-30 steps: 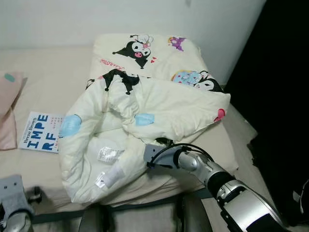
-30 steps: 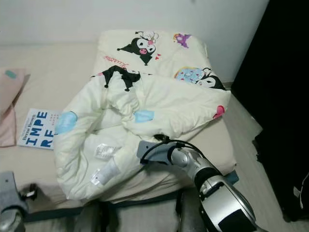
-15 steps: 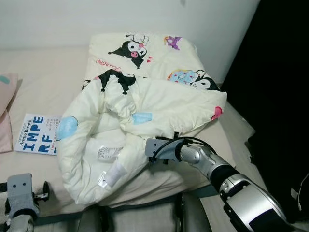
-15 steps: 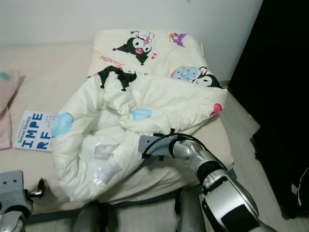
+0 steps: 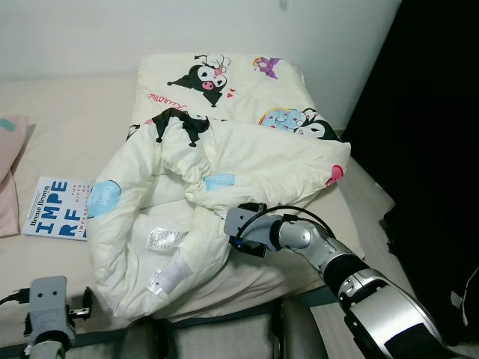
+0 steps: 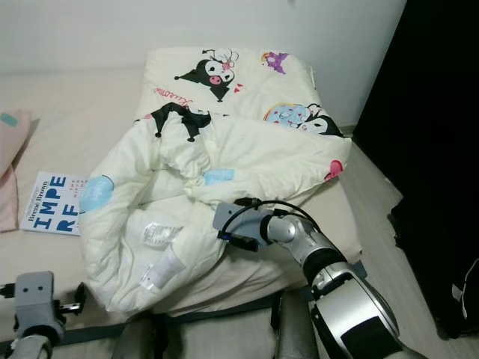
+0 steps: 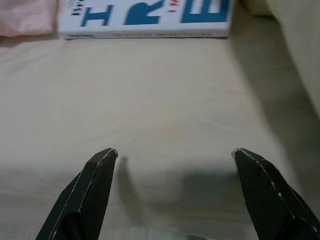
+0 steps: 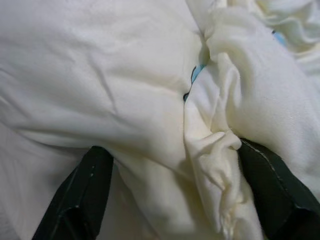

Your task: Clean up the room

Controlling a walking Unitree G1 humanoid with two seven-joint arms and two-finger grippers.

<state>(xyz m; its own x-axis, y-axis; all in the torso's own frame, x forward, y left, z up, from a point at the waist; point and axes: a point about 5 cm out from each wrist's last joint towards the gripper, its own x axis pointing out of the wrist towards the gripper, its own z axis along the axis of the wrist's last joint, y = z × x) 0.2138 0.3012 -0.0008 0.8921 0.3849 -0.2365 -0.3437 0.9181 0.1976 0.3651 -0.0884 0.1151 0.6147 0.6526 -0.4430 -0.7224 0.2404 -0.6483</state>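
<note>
The right gripper, jaws wide around a duvet fold, may pinch only thin cloth, which could slip out.

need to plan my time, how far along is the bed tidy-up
Early. Nothing looks done: the cartoon-print comforter lies bunched on the bed. In hand: the right gripper, jaws open, presses into its folds. Left: spreading it and clearing the book; the left gripper hovers open over bare sheet.

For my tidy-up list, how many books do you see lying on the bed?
1. The blue-lettered book lies flat on the beige mattress, just left of the crumpled cartoon-print duvet. Others may be hidden under the duvet.
</note>
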